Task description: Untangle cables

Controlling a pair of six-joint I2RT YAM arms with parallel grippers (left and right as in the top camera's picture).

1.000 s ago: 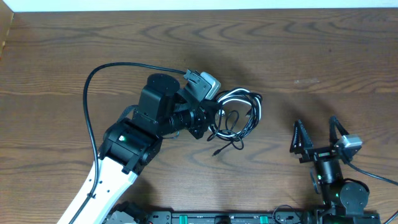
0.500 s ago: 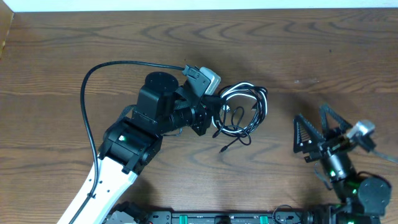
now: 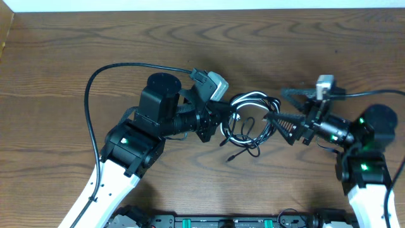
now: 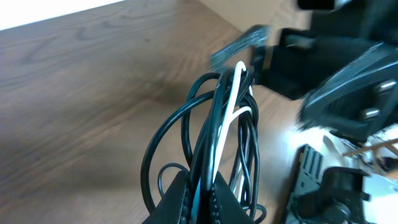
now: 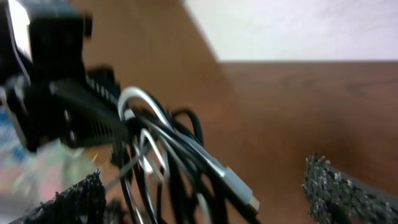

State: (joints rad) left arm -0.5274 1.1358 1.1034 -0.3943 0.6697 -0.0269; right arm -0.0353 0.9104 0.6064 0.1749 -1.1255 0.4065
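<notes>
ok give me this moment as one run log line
left gripper: shut on cables | right gripper: open, at cables' right edge | cables: tangled, one bunch

Two claws (image 3: pixel 223 117) (image 3: pixel 278 106), one white cable (image 4: pixel 231 106), several black cables (image 4: pixel 163 138) (tangled, uncountable).

Glossy rubbery cables (image 3: pixel 248 120) over matt wood-grain table (image 3: pixel 316 44).
</notes>
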